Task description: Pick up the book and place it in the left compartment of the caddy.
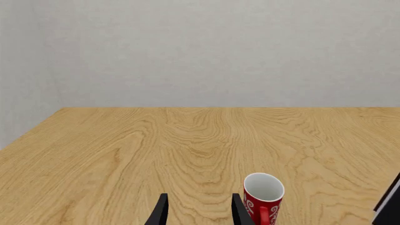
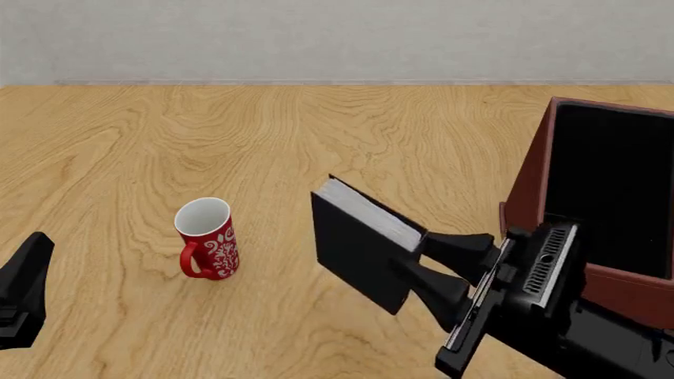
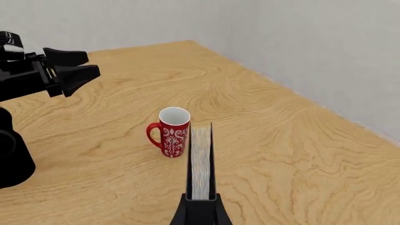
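R gripper (image 2: 418,264): jaws clamped on book (image 2: 358,245), lifted off table (image 2: 316,134)
L gripper (image 1: 198,211): jaws apart, holding nothing
Caddy (image 2: 532,185): table's right edge

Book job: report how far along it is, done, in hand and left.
Done: the right hand is shut on the book, which looks lifted and tilted in the front view, beside the red mug.
In hand: the book hangs short of the caddy, still outside it.
Left: carry it over the caddy's wall, set it in the left compartment and let go. The left hand is open and holds nothing.
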Controlling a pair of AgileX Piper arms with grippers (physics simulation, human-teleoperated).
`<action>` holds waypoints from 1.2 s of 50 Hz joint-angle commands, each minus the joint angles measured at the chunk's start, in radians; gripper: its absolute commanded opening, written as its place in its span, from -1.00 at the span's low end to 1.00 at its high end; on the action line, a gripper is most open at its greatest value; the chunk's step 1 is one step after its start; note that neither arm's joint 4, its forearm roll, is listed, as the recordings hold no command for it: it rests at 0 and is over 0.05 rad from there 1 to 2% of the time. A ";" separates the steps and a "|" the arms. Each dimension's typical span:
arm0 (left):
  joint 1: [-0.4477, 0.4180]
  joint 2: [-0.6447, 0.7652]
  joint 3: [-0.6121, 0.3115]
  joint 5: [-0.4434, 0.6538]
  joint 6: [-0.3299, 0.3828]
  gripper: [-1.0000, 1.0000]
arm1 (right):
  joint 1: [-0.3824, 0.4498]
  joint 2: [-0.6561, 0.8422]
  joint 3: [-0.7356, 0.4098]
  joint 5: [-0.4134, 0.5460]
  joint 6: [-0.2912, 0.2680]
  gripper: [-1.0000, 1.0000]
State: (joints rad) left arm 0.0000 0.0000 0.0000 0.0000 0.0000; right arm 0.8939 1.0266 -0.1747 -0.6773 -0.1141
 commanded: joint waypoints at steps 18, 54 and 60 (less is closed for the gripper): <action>0.000 0.000 0.000 0.000 0.000 1.00 | -0.001 -0.292 -0.069 0.278 0.011 -1.00; 0.000 0.000 0.000 0.000 0.000 1.00 | -0.046 -0.570 -0.196 0.637 0.005 -1.00; 0.000 0.000 0.000 0.000 0.000 1.00 | -0.071 -0.597 -0.222 0.687 -0.006 -1.00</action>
State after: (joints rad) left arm 0.0000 0.0000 0.0000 0.0000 0.0000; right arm 0.8508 0.4858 -0.3512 -0.0638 -0.1258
